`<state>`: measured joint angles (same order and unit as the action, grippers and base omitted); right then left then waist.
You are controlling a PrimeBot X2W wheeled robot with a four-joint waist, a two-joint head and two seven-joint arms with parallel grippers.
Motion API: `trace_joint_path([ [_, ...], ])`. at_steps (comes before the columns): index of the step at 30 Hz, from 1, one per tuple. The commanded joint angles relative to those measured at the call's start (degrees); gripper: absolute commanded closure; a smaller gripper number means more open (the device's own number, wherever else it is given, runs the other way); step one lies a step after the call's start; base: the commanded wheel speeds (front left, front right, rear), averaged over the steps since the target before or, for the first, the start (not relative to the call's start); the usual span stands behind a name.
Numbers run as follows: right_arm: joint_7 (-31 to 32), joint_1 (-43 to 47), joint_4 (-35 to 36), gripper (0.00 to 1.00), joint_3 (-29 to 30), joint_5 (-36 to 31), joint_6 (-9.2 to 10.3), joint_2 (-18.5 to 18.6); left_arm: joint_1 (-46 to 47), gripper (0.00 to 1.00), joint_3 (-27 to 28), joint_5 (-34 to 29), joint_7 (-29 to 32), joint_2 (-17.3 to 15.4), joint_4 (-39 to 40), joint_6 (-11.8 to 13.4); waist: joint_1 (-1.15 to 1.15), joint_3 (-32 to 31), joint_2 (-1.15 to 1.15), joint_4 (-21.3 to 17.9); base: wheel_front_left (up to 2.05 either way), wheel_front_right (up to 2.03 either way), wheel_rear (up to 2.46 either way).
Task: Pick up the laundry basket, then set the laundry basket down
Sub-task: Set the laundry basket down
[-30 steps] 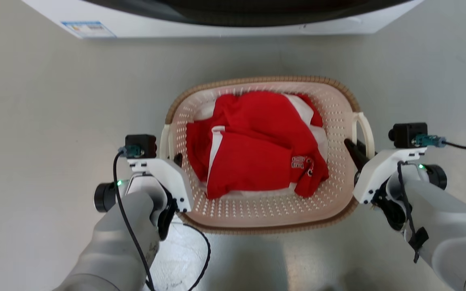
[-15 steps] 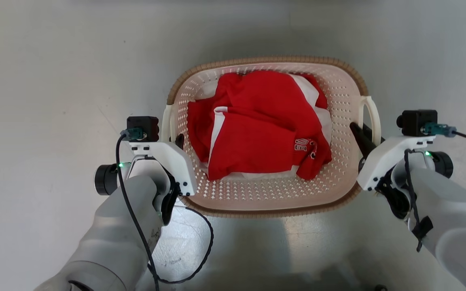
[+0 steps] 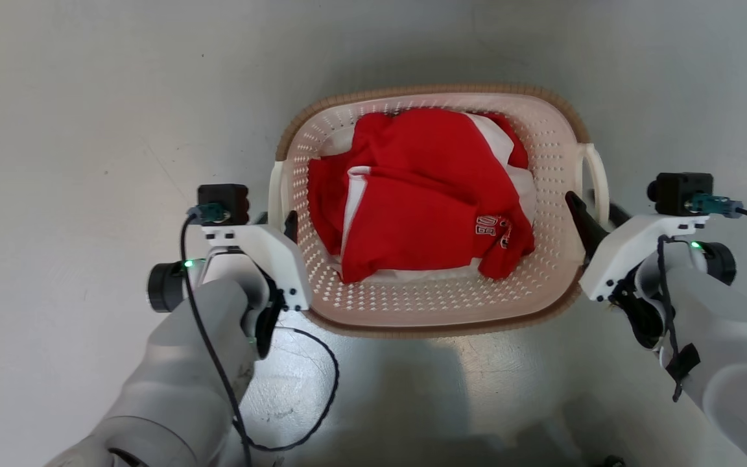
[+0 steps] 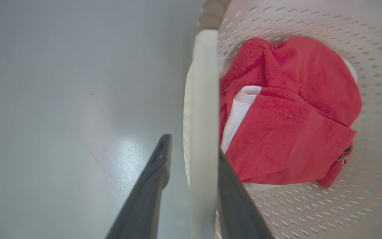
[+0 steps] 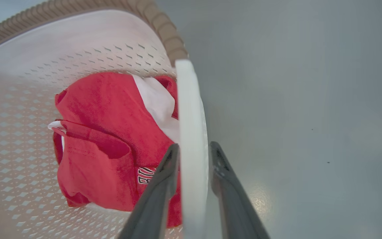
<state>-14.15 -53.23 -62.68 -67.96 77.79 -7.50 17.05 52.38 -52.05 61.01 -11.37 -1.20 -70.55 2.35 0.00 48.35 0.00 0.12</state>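
The laundry basket (image 3: 432, 305), cream perforated plastic with a brown woven rim, stands on the grey floor and holds red and white clothes (image 3: 425, 194). My left gripper (image 3: 279, 224) straddles its left loop handle (image 4: 204, 83). In the left wrist view the left gripper (image 4: 192, 146) is open: the outer finger stands clear of the handle, the inner one lies against it. My right gripper (image 3: 595, 209) straddles the right loop handle (image 5: 189, 99). In the right wrist view the right gripper (image 5: 194, 146) is open too, with thin gaps on both sides of the handle.
Smooth grey floor (image 3: 88, 130) runs all around the basket. A black cable (image 3: 321, 389) from my left arm loops over the floor just in front of the basket's near rim.
The head camera has shifted, and the white washing machine has left the top of the view. Both grippers stay at the basket's handles. The right fingers look slightly wider apart.
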Motion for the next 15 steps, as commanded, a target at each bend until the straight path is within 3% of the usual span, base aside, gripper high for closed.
trace_joint_path([
  [1,-0.84,2.60,-0.70,0.00,-0.10,0.71,0.01,0.77,-0.09,0.00,0.56,0.71,-0.68,-1.68,0.07,0.58,0.00,0.00,0.00,0.07,0.00,0.00,0.00],
  [15,-0.85,2.68,-2.35,0.00,-0.87,1.34,0.01,0.19,-0.38,0.00,-2.63,4.41,-0.88,-1.68,0.12,0.53,0.00,-1.13,0.00,0.56,0.00,0.00,0.00],
])
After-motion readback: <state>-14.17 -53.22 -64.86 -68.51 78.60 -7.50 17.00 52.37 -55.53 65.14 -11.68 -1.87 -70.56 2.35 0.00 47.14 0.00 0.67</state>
